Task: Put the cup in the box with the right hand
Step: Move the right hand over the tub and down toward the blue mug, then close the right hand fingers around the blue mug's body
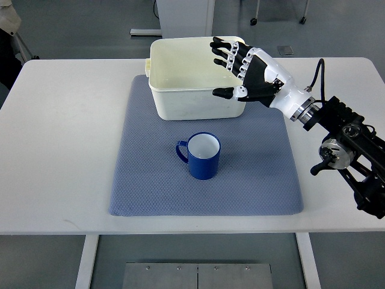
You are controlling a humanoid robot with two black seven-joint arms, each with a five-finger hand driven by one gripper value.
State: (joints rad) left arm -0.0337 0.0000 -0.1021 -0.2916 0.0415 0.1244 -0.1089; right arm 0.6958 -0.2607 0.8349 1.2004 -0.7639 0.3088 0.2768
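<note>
Cup stands nearer the table's front edge than the right hand's spread, empty fingers; descend and wrap its body opposite the handle.

A white table is filling most of the view, its top lying flat and bare along the left side. A blue-grey quilted mat is lying square on the middle of it, its near edge sitting just inside the table's front edge. Below the tabletop, 2 white legs are showing, and between them a grey metal plate with small screws is lying on the floor. Beyond the far edge, the grey floor is stretching away, a white furniture base is standing there, and small castor wheels are showing at the top right
</note>
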